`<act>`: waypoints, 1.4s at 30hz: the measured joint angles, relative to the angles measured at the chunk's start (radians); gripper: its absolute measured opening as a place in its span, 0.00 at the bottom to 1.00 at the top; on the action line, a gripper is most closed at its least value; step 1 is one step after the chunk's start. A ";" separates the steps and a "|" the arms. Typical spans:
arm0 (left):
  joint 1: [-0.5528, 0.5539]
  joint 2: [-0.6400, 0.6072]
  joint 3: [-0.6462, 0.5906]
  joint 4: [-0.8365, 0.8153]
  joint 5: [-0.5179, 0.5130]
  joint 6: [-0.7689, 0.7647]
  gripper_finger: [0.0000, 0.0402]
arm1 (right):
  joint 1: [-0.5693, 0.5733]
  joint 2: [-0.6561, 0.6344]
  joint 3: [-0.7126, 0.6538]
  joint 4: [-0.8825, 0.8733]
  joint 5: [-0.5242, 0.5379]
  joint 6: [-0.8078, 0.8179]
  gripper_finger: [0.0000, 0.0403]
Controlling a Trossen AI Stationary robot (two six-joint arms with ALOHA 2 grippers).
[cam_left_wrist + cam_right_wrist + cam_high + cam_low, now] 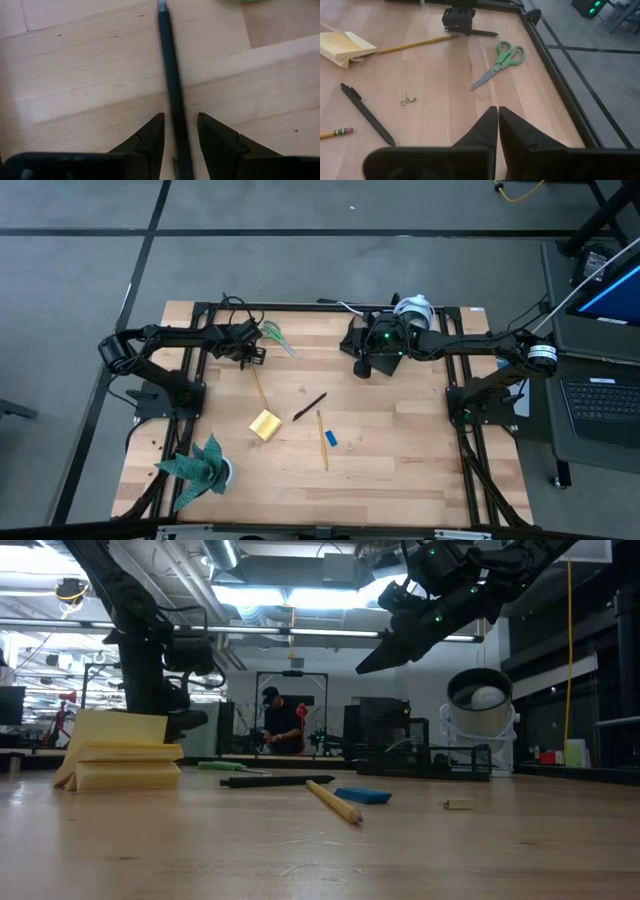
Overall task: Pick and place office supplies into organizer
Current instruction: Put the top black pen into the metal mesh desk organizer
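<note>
The wooden table (pixel 400 430) carries both dark arms at its left and right sides. The left gripper (pixel 180 117) is low on the far left, fingers apart and straddling a thin black pen, with gaps on both sides. The right gripper (pixel 497 107) hangs raised over the far middle, fingers pressed together on nothing. The black organizer (pixel 353 340) sits beneath it, mostly covered, beside a round white device (pixel 415 308). A green paper plant (pixel 200 465) stands at the near left. The green-handled scissors (pixel 501 61) lie just right of the left gripper. The yellow sticky-note pad (pixel 265 424) rests mid-table, with another black pen (pixel 309 407), a pencil (pixel 322 438) and the small blue block (pixel 331 438) to its right. A tiny metal clip (pixel 408 98) lies nearby.
</note>
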 joint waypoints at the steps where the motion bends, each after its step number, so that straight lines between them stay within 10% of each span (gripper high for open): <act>1: 0.000 0.000 0.000 -0.003 -0.001 0.000 0.28 | 0.000 0.000 0.000 0.000 0.000 0.000 0.04; 21: -0.001 -0.002 0.001 -0.007 0.004 0.265 0.06 | 0.000 0.032 0.000 0.000 0.000 0.000 0.06; 42: -0.067 -0.009 0.118 -0.112 0.076 0.422 0.06 | 0.001 0.097 0.000 0.085 -0.104 0.004 0.06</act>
